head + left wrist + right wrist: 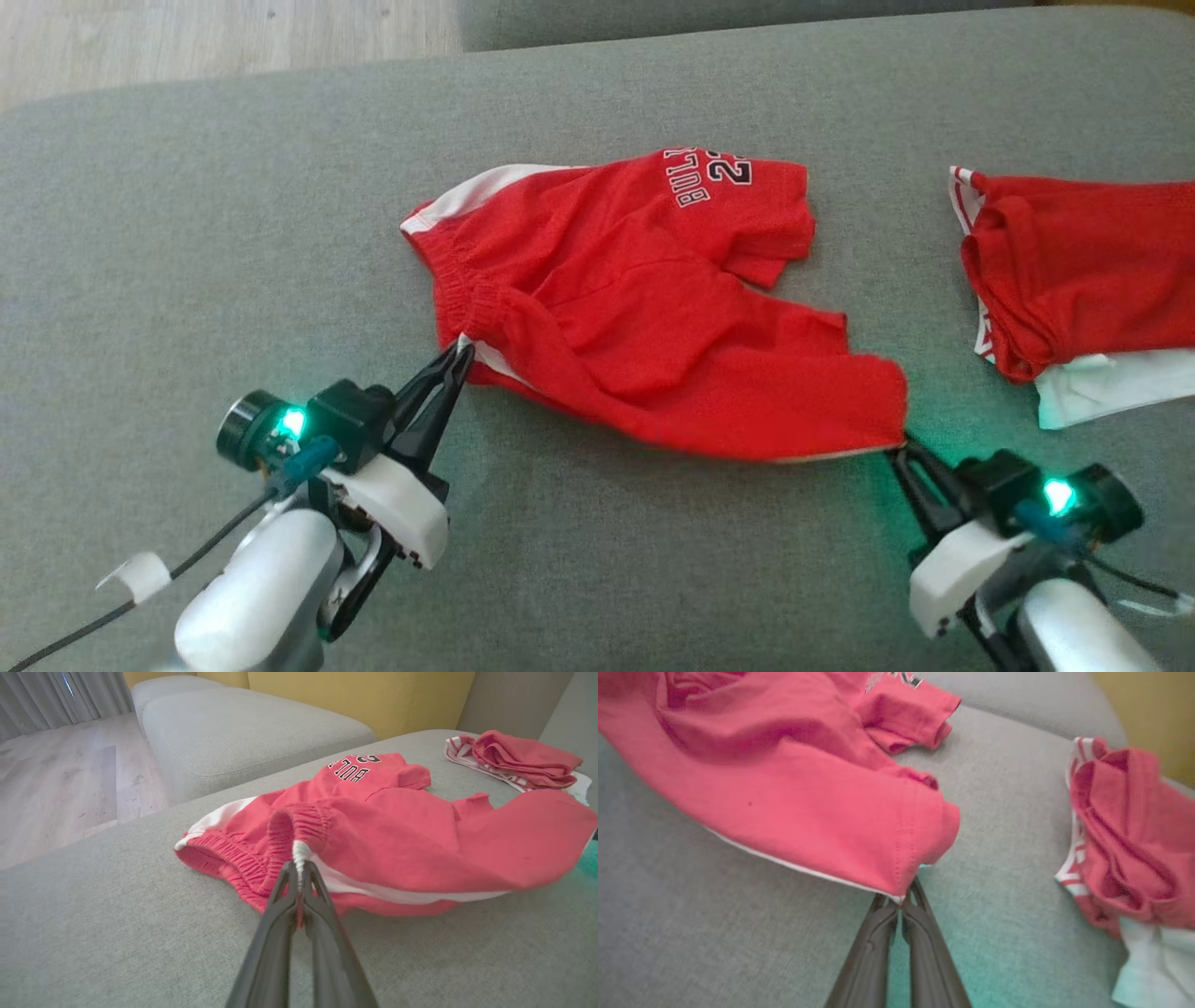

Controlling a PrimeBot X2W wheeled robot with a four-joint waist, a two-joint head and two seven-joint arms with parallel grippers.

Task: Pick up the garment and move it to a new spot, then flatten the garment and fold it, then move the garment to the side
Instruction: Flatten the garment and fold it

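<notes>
Red shorts (644, 308) lay rumpled on the grey cushion (187, 233), stretched between the two grippers, w/ the printed leg bunched on the far side, away from both tools. Left gripper (461, 352) was clamped tight on the waistband corner, right at the white side stripe; elastic edge puckered just past its tips. Right gripper (902, 448) had its fingers pinched together on the hem corner of the near leg, red cloth and a thin white edge caught at the tips. Fabric ran slack from one grip to the other, its near edge lifted a little off the cushion. Off to the right gripper's outer side, well apart, sat a 2nd red-and-white garment (1074, 271) in a heap. Beyond the left gripper: wood floor (187, 37).
</notes>
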